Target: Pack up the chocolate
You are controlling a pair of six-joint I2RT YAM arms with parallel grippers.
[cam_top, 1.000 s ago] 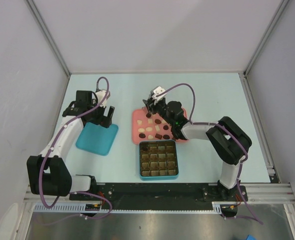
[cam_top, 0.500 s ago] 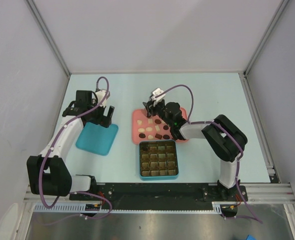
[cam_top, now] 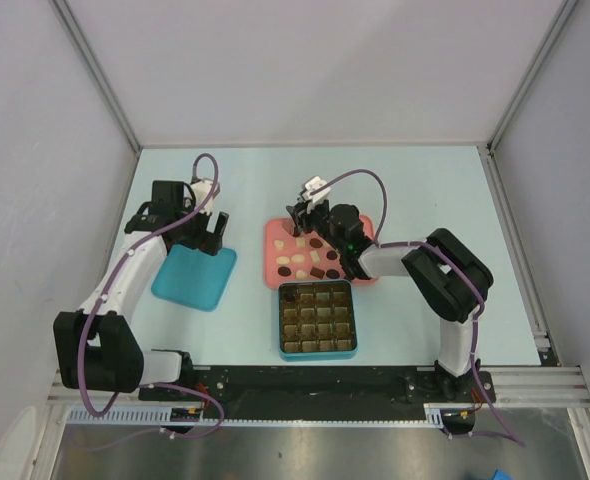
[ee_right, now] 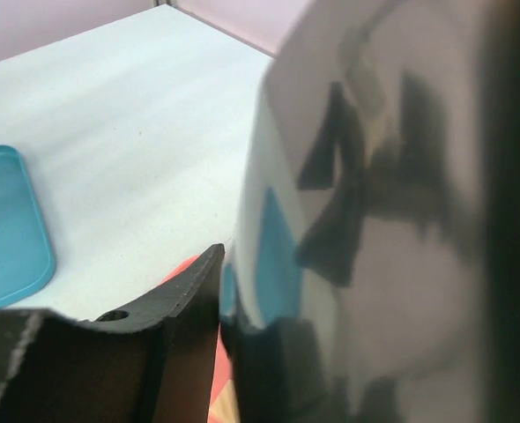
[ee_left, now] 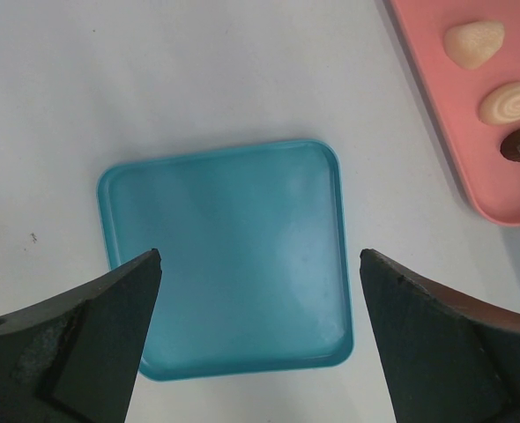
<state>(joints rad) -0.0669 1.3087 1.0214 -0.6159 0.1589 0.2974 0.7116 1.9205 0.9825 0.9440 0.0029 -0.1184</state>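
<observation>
Barely started, I'd judge: all but one of the chocolates [ee_left: 508, 102] in view lie on the pink tray [cam_top: 272, 248], and the teal box [cam_top: 317, 352] just near of the tray shows one dark candy in its grid from above, so nearly the whole fill is left. The left fingers [cam_top: 211, 234] hang wide apart over the teal lid [cam_top: 193, 280] left of the tray, holding nothing. The right fingers [cam_top: 299, 216] hover at the tray's far left corner, too blurred to tell apart or clamped. Versus a second ago, the right elbow has swung slightly toward the tray and its fingers dipped; left arm and candies look unchanged.
</observation>
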